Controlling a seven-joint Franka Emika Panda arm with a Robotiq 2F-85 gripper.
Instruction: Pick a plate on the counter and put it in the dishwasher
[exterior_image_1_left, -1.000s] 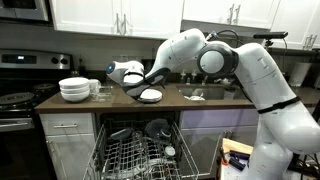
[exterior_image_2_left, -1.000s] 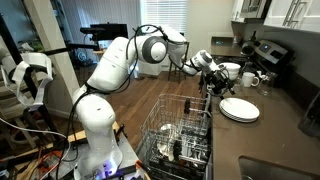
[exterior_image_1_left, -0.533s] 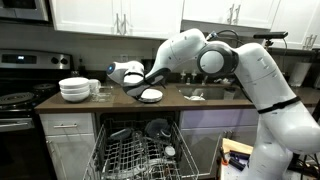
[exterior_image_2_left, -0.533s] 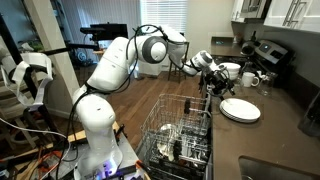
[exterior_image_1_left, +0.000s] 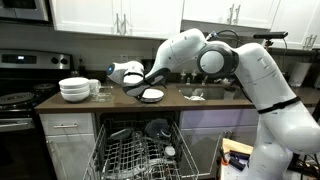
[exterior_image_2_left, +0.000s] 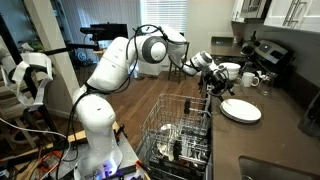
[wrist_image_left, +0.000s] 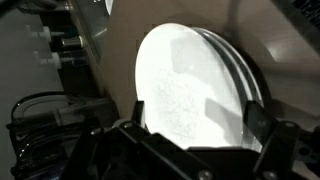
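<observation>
A small stack of white plates (exterior_image_1_left: 150, 95) lies flat on the dark bench (exterior_image_1_left: 110, 100), directly above the open dishwasher (exterior_image_1_left: 135, 150). The Panda arm's gripper (exterior_image_1_left: 138, 86) hovers close beside and above it, jaws spread wide with nothing between them. In the wrist view the top plate (wrist_image_left: 195, 85) fills the middle of the frame beyond the two fingers. Doubled rim lines along one edge show that it rests on another plate. The piece looks like glazed ceramic: stiff, fairly light, smooth enough to slip, and liable to chip or break if dropped onto the bench or knocked against the wire rack (exterior_image_2_left: 185, 125). Lying flat, it offers little to grip but its low rim. The likeliest hold is therefore a pinch across the edge nearest the gripper, one finger over the rim and one under, firm but not crushing. A stack of white bowls (exterior_image_1_left: 73, 90) stands well apart along the bench.
</observation>
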